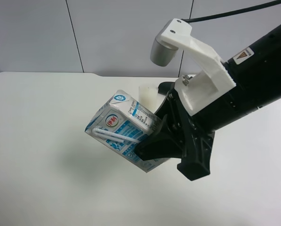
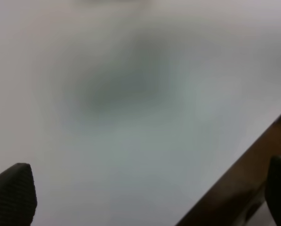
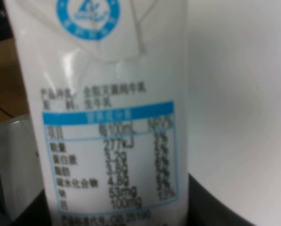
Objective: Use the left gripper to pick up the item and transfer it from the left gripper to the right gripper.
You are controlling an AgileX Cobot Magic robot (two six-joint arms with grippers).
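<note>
The item, a small white carton with light-blue print (image 1: 119,125), hangs tilted in the air above the white table (image 1: 36,155). Its white straw (image 1: 114,136) faces the exterior high camera. My right gripper (image 1: 155,132), with the white bracket and grey cylinder, is shut on the carton's lower part. In the right wrist view the carton's nutrition panel (image 3: 112,141) shows in the lower middle, with a dark finger (image 3: 225,207) beside it. My left gripper (image 2: 145,197) shows only in the left wrist view. It is open and empty over the bare table, its fingertips (image 2: 13,193) wide apart.
A taller white cylinder (image 1: 147,94) stands on the table behind the carton, partly hidden by the right gripper. A grey panelled wall (image 1: 107,33) runs behind the table. The left wrist view shows the table's brown edge (image 2: 225,197) near one fingertip.
</note>
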